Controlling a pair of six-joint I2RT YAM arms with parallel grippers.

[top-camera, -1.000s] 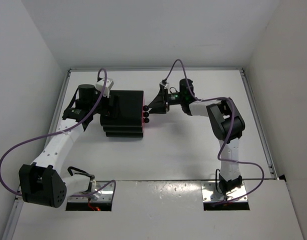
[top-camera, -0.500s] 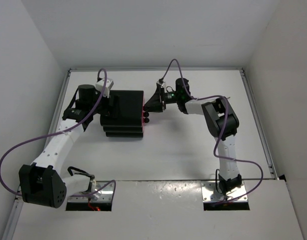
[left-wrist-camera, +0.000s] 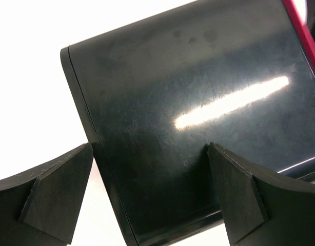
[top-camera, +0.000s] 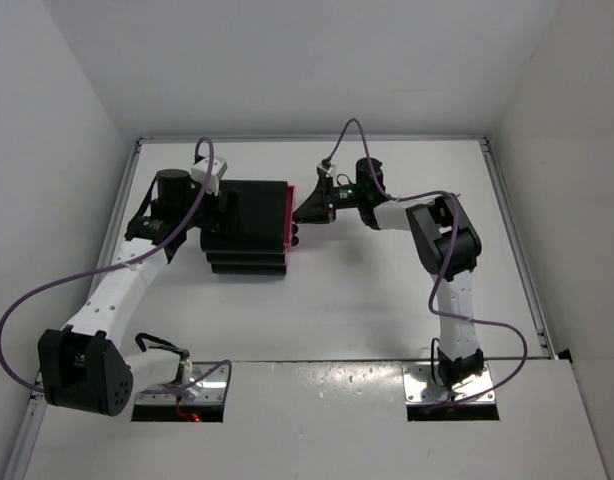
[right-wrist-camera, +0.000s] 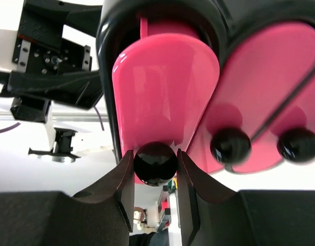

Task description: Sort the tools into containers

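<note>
The black stepped cabinet stands at the back left of the table, its pink drawers facing right. My right gripper is shut on the round black knob of the top drawer. The two other knobs hang free to its right. In the top view the right gripper is up against the drawer fronts. My left gripper is open over the rear edge of the cabinet's top, with one finger off its side. The tools are out of view.
White walls close in the table on the left, back and right. The left arm reaches along the left wall. A purple cable loops above the right wrist.
The right gripper moved in a little toward the cabinet and closed its jaws on the top drawer's knob. The left arm has held still.
</note>
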